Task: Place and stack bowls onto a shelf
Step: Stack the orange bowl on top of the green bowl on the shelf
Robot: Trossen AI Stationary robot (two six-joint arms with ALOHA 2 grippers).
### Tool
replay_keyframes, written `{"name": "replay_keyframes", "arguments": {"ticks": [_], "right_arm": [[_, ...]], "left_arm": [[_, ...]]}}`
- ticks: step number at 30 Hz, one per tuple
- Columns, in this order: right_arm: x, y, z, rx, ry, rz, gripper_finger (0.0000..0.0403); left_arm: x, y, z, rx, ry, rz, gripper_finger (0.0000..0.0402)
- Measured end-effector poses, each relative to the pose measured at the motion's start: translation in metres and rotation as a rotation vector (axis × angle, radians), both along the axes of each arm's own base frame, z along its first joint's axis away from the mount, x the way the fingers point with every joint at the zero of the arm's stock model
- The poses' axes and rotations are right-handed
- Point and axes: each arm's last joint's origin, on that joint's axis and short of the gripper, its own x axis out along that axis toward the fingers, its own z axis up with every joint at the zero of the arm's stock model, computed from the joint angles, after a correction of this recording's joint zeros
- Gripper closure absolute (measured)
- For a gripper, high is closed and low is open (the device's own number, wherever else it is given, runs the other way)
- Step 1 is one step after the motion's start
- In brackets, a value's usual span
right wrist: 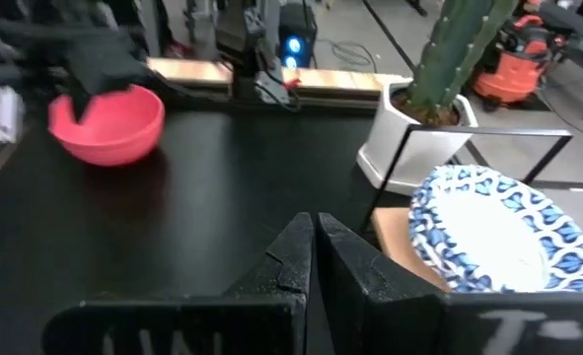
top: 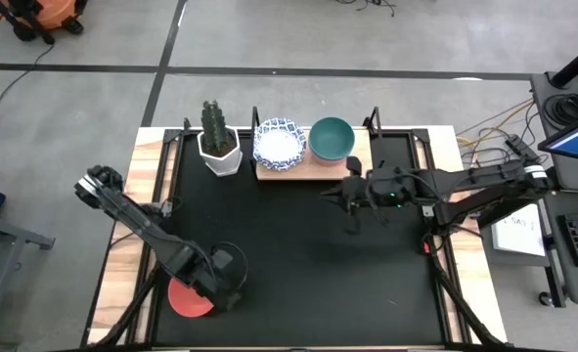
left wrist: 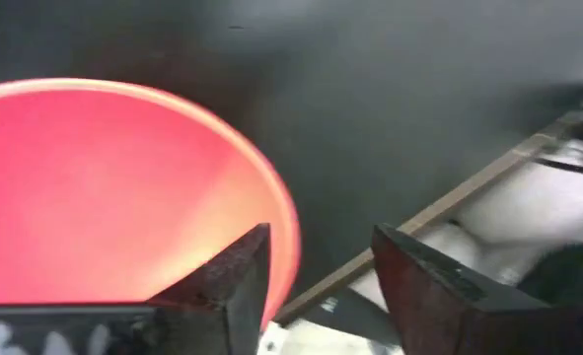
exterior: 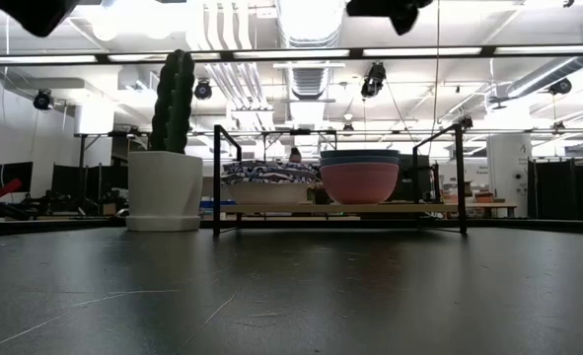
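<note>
A red bowl (top: pixel 189 299) sits at the mat's near left corner and also shows in the right wrist view (right wrist: pixel 109 123). My left gripper (left wrist: pixel 321 266) is open at the bowl's rim (left wrist: pixel 286 222), one finger over the inside and one outside. Whether it touches the bowl I cannot tell. The wooden shelf (top: pixel 313 172) at the far edge holds a stack of white, blue-patterned bowls (top: pixel 277 144) and a stack of plain bowls, teal on top (top: pixel 332 139) and pink at the bottom (exterior: pixel 360 182). My right gripper (right wrist: pixel 316 242) is shut and empty, above the mat just in front of the shelf (top: pixel 351 210).
A cactus in a white faceted pot (top: pixel 220 147) stands left of the shelf, close to its black corner post (right wrist: pixel 390 187). The black mat (top: pixel 308 264) lies bare between the two grippers. Wooden table edges and black frame rails run along both sides.
</note>
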Motion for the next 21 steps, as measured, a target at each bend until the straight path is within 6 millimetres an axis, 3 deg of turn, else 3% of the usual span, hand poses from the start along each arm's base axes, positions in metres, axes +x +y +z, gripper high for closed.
{"name": "replay_keyframes", "arguments": {"ticks": [5,11,16,21], "right_arm": [[-0.020,0.010,-0.006,0.051,-0.062,0.032,0.0394],[-0.037,0.026,-0.014,0.076,-0.104,0.106,0.0394],[-0.044,0.034,-0.016,0.068,-0.126,0.112,0.0394],[-0.045,0.037,-0.015,0.050,-0.129,0.080,0.0394]], "left_arm": [[0.007,-0.007,-0.013,0.082,0.096,-0.022,0.0206],[0.016,-0.014,-0.032,0.127,0.139,-0.062,0.0208],[0.019,-0.017,-0.040,0.130,0.154,-0.068,0.0253],[0.019,-0.018,-0.040,0.130,0.146,-0.095,0.0335]]}}
